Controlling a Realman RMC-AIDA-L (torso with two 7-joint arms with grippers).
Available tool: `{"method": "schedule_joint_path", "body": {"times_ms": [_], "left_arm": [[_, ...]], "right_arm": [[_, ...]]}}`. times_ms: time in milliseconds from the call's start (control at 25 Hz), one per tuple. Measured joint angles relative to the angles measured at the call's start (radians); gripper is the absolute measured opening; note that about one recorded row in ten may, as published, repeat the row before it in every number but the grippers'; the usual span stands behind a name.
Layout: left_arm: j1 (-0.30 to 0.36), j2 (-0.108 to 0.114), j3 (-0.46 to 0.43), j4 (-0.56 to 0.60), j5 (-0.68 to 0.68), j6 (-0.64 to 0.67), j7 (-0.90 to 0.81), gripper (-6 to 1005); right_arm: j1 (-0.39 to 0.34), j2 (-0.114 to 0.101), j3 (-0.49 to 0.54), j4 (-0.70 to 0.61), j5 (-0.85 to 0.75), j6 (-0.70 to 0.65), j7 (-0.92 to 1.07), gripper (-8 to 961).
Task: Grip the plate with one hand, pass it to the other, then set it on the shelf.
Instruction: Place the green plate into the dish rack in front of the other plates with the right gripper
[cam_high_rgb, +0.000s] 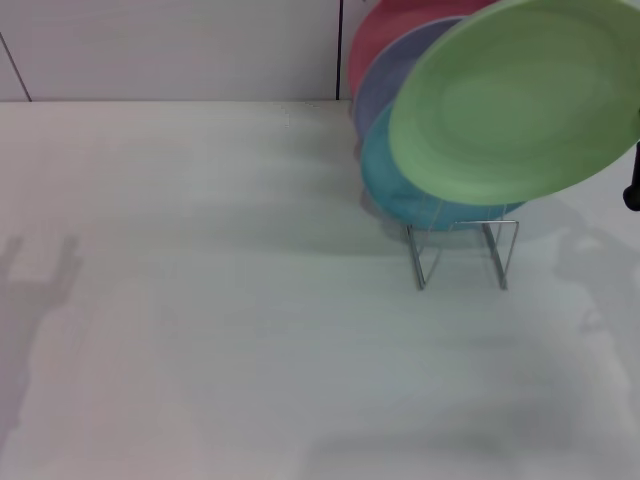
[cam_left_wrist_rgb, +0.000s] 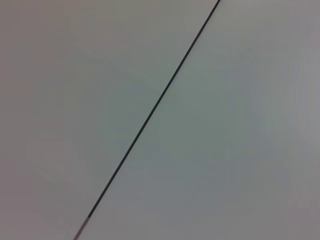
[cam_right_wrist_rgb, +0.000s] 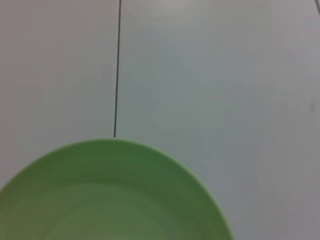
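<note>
The light-green plate (cam_high_rgb: 515, 100) hangs tilted in the air at the upper right of the head view, in front of the plates on the shelf. Its rim also fills the lower part of the right wrist view (cam_right_wrist_rgb: 110, 195). My right gripper (cam_high_rgb: 632, 185) shows only as a black piece at the right edge, at the plate's rim, and holds the plate. The shelf (cam_high_rgb: 465, 250) is a small silver wire rack on the white table, below the plate. My left gripper is out of view; its wrist view shows only a pale wall.
A light-blue plate (cam_high_rgb: 400, 195), a lavender plate (cam_high_rgb: 385, 80) and a red plate (cam_high_rgb: 375, 40) stand on edge in the rack behind the green plate. The white table (cam_high_rgb: 220, 330) stretches to the left and front. A dark wall seam (cam_left_wrist_rgb: 150, 115) runs behind.
</note>
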Motion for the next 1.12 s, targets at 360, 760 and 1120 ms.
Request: {"method": "schedule_joint_path", "body": {"times_ms": [360,760,1120], "left_arm": [[0.007,-0.003,0.026,-0.026,0.001,0.005,0.0,834],[0.008,-0.001,0.033,-0.028,0.001,0.007,-0.006,833],[0.006,0.0,0.033,-0.028,0.001,0.007,-0.007,833]], "right_arm": [[0.029,0.0,-0.008,-0.019,-0.004,0.049,0.008,43],[0.032,-0.001,-0.027,-0.025,-0.006,0.1,0.008,51],[0.04,0.0,-0.031,-0.025,-0.006,0.136,0.004,58]]}}
